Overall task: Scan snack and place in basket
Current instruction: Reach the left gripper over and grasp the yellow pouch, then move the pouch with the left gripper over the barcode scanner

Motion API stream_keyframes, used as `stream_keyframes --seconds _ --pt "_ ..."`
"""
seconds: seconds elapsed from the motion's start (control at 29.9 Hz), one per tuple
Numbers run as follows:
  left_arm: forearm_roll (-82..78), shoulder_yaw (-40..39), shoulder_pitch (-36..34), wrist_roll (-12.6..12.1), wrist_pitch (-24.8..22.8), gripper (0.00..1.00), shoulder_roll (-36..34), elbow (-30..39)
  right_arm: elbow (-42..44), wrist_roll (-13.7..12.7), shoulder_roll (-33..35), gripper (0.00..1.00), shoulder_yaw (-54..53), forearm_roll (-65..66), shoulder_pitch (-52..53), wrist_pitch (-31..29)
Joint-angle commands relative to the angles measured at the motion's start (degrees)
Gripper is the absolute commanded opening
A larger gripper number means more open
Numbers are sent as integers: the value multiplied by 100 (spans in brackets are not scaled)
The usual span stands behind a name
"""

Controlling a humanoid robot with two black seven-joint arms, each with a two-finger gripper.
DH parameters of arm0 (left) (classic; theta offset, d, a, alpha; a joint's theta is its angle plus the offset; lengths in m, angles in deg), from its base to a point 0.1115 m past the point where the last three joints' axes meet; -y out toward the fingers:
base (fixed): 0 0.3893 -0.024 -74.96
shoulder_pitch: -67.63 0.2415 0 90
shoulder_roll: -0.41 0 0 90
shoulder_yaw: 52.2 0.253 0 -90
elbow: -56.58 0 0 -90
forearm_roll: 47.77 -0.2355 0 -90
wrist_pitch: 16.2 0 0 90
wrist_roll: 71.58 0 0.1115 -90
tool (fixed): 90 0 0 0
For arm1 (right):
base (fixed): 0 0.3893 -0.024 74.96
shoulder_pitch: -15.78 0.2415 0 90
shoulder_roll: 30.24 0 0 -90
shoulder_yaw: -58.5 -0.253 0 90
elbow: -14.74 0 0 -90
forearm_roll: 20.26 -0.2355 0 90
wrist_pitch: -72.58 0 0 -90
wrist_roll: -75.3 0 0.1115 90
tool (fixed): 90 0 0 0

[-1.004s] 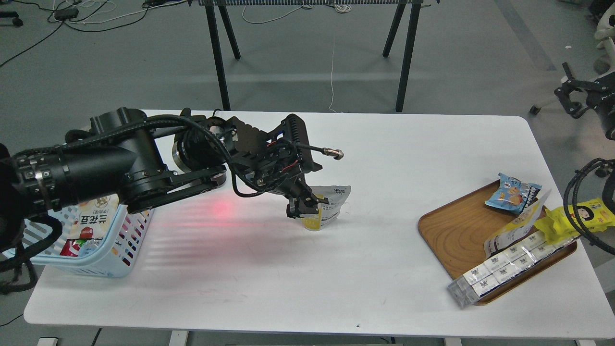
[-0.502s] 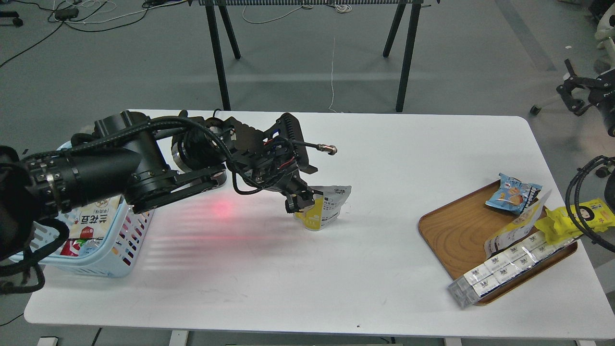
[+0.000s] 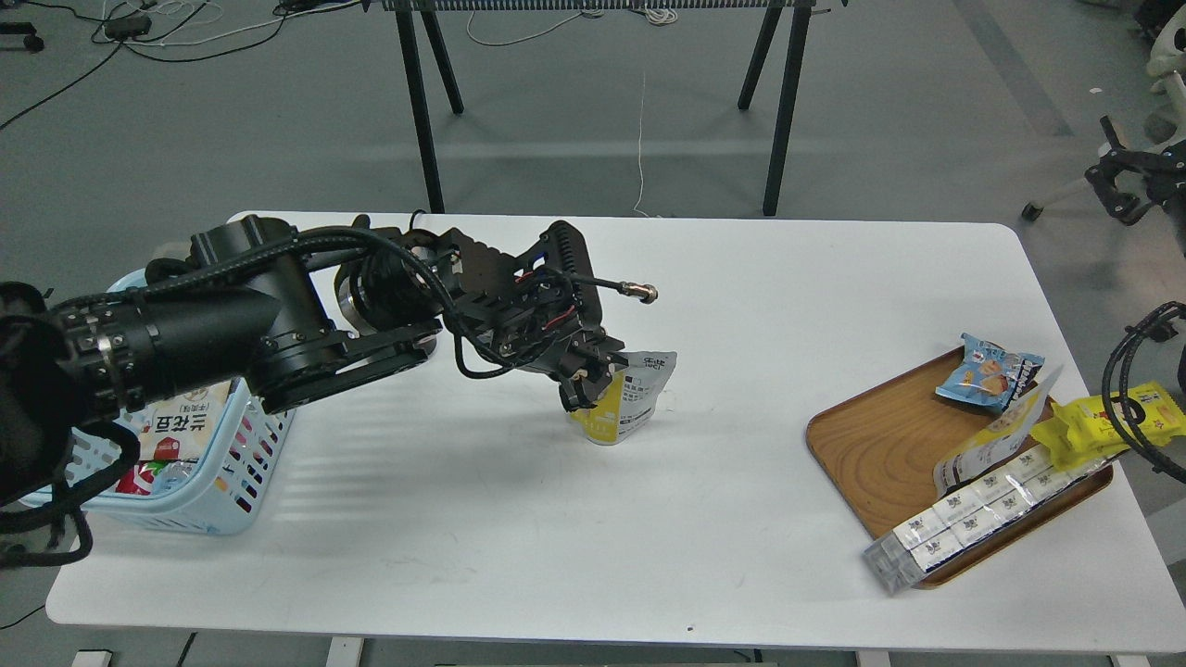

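Yellow snack point(image 3: 623, 410), dark unreadable print.

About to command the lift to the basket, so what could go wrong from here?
The left pincer sits on the upper left edge of the snack, so the pouch may swing or slip out. The basket already holds packets and the arm hides much of it, so the drop may miss. The grip itself is too dark to confirm.

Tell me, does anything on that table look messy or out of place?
Yes. On the wooden tray at the right, a long clear pack of small boxes overhangs the rim, and a yellow packet hangs off its far edge. The rest looks tidy.
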Motion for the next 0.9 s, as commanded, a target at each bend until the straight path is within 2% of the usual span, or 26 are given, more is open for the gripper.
stream_keyframes --seconds 0.0,0.23,0.47,0.57,0.7,0.77,0.87 --pt "0 0 9 1 -13 7 1 13 1 0 0 99 0 1 4 0" --pt "0 -88 18 10 31 2 -183 381 36 0 35 99 0 1 12 0" --pt "0 -245 18 27 22 1 -842 1119 45 0 26 99 -79 1 21 0" --pt "0 -430 26 45 13 1 -1386 1628 45 0 44 99 -88 1 21 0" --pt "0 -554 44 334 92 1 -2352 2095 45 0 44 99 -88 1 21 0" --pt "0 -545 61 519 276 1 -2792 2140 45 0 35 99 -88 -7 21 0" --pt "0 -519 237 651 558 1 -3285 2113 45 0 26 99 -88 1 21 0"
